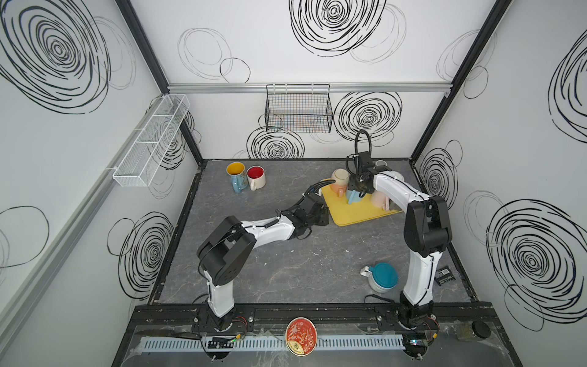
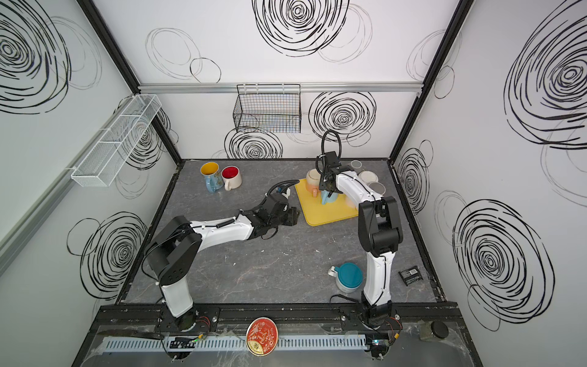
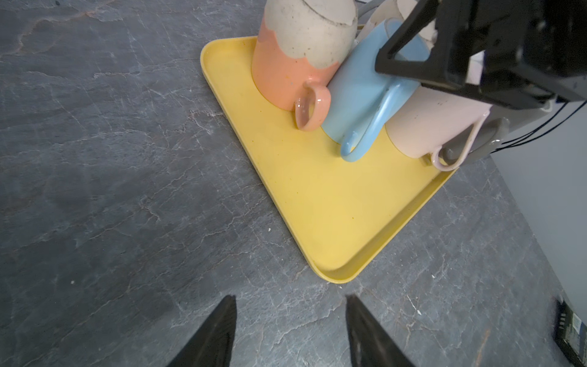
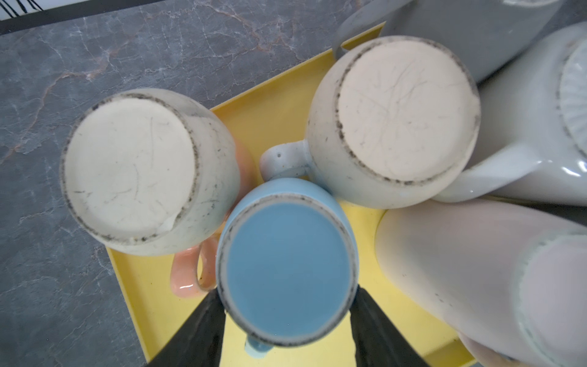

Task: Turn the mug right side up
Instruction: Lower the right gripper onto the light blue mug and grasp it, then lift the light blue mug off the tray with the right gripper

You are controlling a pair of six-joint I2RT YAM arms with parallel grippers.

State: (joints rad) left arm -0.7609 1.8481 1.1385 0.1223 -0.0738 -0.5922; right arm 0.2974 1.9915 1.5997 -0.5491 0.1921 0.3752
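**Two arms, one mug clasped base-up on the tray**

On the right gripper (image 4: 288,295) the jaws are clenched on the light-blue ceramic mug (image 4: 286,263), one finger against its wall on each side, just below the base. The mug stands mouth down on the flat yellow plastic tray (image 3: 333,206), its handle pointing back toward the wrist.

Just outside one finger stands a peach-and-cream glazed mug (image 4: 133,168), also base up. Outside the other finger is a pale pink mug (image 4: 460,263). Ahead of the jaws sits a speckled cream mug (image 4: 403,111), base up. Beyond it are a white glazed mug (image 4: 524,127) and a grey mug (image 4: 460,31), at the tray's far edge.

On the left gripper (image 3: 289,298) the jaws are released, fingers apart with nothing between them. They hang over the dark grey stone-patterned bench (image 3: 111,159), with the tray's nearest corner just ahead.
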